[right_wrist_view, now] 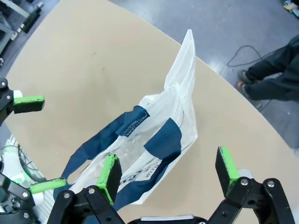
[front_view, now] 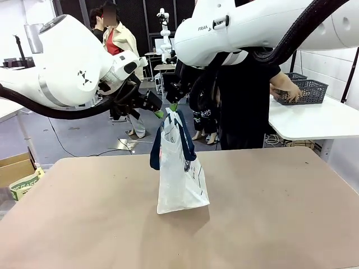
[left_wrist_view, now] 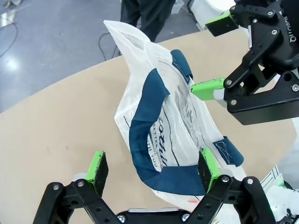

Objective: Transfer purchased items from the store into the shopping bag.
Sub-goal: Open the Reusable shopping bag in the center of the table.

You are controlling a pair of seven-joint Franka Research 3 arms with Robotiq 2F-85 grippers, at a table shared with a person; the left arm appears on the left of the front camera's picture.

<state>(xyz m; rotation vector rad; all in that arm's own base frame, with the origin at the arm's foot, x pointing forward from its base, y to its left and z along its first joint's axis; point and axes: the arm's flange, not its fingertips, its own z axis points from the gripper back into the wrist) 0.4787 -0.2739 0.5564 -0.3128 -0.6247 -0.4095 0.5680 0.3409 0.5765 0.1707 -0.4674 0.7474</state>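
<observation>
Toward the left of the front view, the left pincer [front_view: 159, 112] reaches in from its white arm to the top of the shopping bag [front_view: 180, 179]. The bag stands upright at mid-frame on the brown surface [front_view: 84, 213]. The jaws are apart and clamp nothing. In the left wrist view one green pad [left_wrist_view: 208, 168] lies against the plastic, and a navy strap handle [left_wrist_view: 145, 116] loops across the gap between the fingers.

Just right of it, the right pincer [front_view: 174, 105] comes down from the upper frame to the same rim, its jaws also spread and empty. In the left wrist view one of its tips sits at the bag's far edge. In the right wrist view the bag's mouth lies below and between its fingers.

Farther right, the person's hand [front_view: 286, 87] is at a dark mesh basket [front_view: 311, 92] on a white side surface [front_view: 314, 120]. What the basket holds is too small to tell.

The task looks barely begun. No purchased items can be made out through the plastic, so the loading seems to lie wholly ahead. The two pincers appear placed to take the rim and hold it open.

The bag is thin, whitish and translucent, and creased all over. One corner of its rim peaks upward, the mouth is narrow and half collapsed, and the straps droop down its side over dark lettering [left_wrist_view: 161, 135]. It will probably sag unless it is supported.
</observation>
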